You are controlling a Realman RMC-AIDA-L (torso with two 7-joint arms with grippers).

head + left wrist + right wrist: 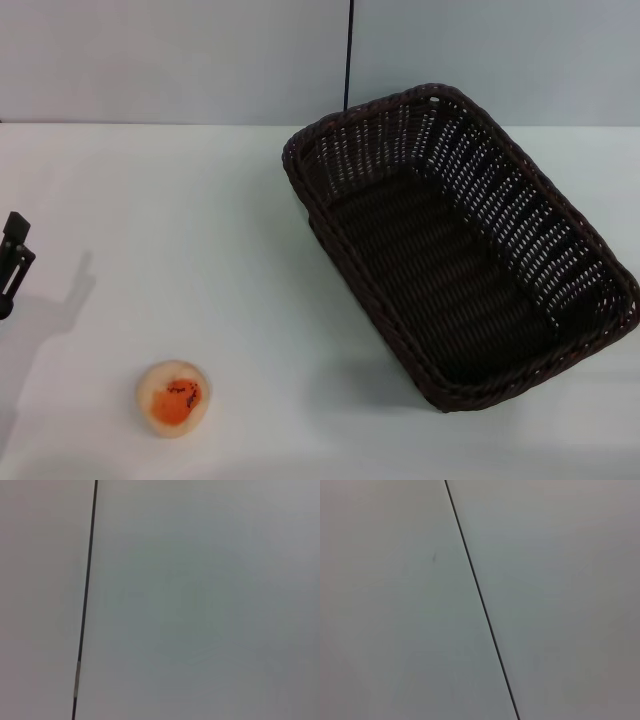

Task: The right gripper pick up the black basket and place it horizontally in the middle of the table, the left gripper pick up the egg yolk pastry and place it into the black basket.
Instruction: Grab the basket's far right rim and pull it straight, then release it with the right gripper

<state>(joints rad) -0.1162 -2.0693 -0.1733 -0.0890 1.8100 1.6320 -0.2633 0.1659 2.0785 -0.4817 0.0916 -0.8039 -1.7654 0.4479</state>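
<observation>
The black basket (482, 172) lies on the white table (200, 220) at the right, empty and turned at a slant, one corner toward the back and one toward the front right edge. The egg yolk pastry (173, 397) sits on the table at the front left, far from the basket. Only a small black part of my left gripper (12, 263) shows at the left edge of the head view, above the table and behind and to the left of the pastry. My right gripper is out of view. Both wrist views show only a plain wall.
A grey wall (180, 60) stands behind the table, with a thin dark vertical line (348, 55) just behind the basket. The same line shows in the left wrist view (86, 600) and the right wrist view (480, 600).
</observation>
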